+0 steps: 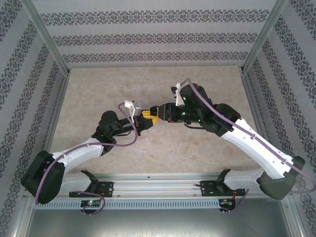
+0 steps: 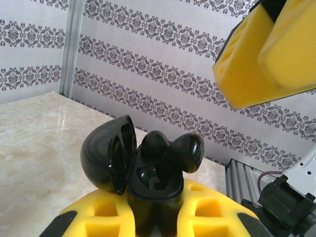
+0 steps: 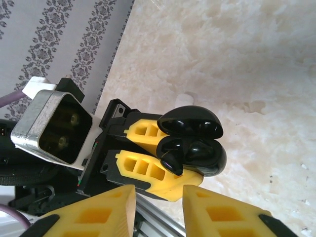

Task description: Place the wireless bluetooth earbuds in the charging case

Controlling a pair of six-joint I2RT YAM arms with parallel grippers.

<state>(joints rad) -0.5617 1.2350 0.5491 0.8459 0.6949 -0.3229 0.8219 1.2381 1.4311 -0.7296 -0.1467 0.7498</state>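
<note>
Left claw (image 2: 158, 213) clamped on the black charging case (image 2: 150, 185), whose lower body is hidden between the yellow fingers (image 2: 106, 217). The lid (image 2: 106, 158) is hinged open; two black earbuds (image 2: 155, 145) stand in the case, heads protruding, stems out of sight. Right claw (image 3: 158, 212), cut off by the frame, is apart and empty just beside the case, above the marble table (image 3: 247, 59).
</note>
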